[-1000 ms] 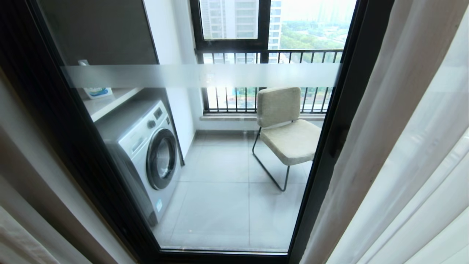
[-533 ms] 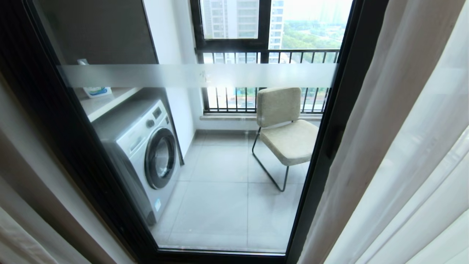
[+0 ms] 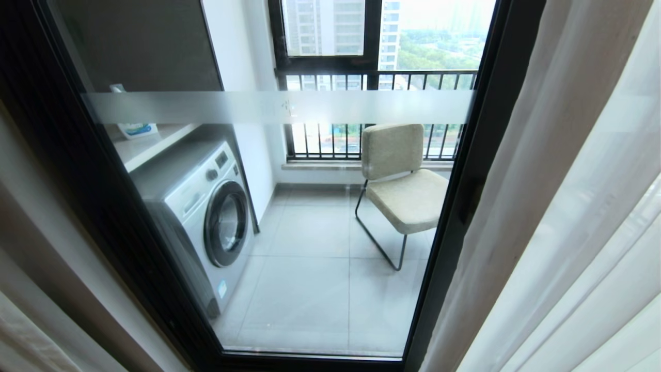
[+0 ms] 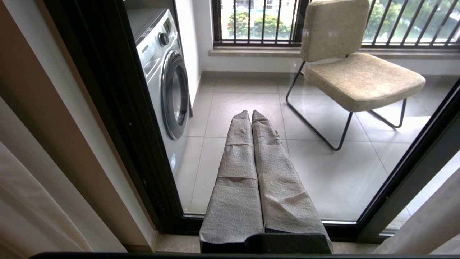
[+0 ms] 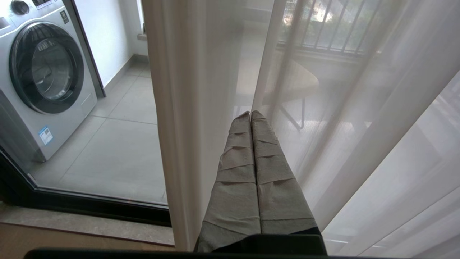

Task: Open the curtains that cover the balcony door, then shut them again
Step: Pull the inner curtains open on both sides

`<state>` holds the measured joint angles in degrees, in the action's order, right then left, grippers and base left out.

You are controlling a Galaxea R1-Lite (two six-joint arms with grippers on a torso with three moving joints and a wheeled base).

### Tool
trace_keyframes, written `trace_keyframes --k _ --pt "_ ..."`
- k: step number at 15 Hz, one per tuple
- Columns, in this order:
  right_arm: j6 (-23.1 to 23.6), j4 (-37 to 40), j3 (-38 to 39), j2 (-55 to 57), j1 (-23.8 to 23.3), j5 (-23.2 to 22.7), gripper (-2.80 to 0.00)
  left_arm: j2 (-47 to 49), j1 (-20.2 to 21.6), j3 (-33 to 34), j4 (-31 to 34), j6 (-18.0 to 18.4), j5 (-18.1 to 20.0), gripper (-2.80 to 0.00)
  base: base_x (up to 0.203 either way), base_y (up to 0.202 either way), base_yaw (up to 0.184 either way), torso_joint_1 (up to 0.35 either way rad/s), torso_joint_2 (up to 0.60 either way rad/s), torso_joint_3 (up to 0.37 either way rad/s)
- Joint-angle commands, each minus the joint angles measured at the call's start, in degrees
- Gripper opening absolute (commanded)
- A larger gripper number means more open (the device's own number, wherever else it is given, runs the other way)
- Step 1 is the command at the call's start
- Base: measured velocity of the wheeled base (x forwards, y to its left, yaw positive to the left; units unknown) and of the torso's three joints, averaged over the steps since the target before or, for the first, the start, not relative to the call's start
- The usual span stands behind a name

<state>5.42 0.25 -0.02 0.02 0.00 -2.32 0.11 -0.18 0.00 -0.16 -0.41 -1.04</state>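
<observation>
We had the balcony door (image 3: 289, 227) dead ahead at 12 o'clock in the head view, glass uncovered, frosted band (image 3: 279, 106) running across the upper part of the pane. The curtains (image 3: 563, 217) were drawn aside: white sheers bunched at 3 o'clock beside the right frame post, a beige drape edge (image 3: 20, 330) down at 8 o'clock. Neither arm showed in the head view.

Left gripper (image 4: 251, 114) was clenched, wrapped fingers pressed together, holding nothing, pointed at the glass, clear of any fabric. Right gripper (image 5: 251, 114) was also clenched and empty, its tips just in front of the sheer folds; we couldn't tell if they touched.

Through the glass: washing machine (image 3: 206, 212) at 9 o'clock, beige chair (image 3: 403, 181) at 1 o'clock, railing (image 3: 382, 119) behind the chair at 12 o'clock.
</observation>
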Motion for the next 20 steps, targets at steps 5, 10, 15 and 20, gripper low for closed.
trace_keyframes --k 5,10,15,20 --pt "0.02 0.01 0.02 -0.02 0.0 0.03 -2.8 -0.02 0.01 0.0 -0.02 -0.03 -0.02 -2.8 0.0 0.0 0.0 0.0 0.0 0.0" --pt "0.02 0.01 0.02 -0.02 0.0 -0.06 -2.8 -0.02 0.01 0.0 -0.02 -0.03 -0.02 -2.8 0.0 0.0 0.0 0.0 0.0 0.0" --pt "0.02 0.01 0.02 -0.02 0.0 0.03 -2.8 -0.02 0.01 0.0 -0.02 -0.03 -0.02 -2.8 0.0 0.0 0.0 0.0 0.0 0.0" --pt "0.02 0.01 -0.06 -0.02 0.0 0.02 -2.8 -0.02 0.01 0.0 -0.02 -0.03 -0.02 -2.8 0.0 0.0 0.0 0.0 0.0 0.0"
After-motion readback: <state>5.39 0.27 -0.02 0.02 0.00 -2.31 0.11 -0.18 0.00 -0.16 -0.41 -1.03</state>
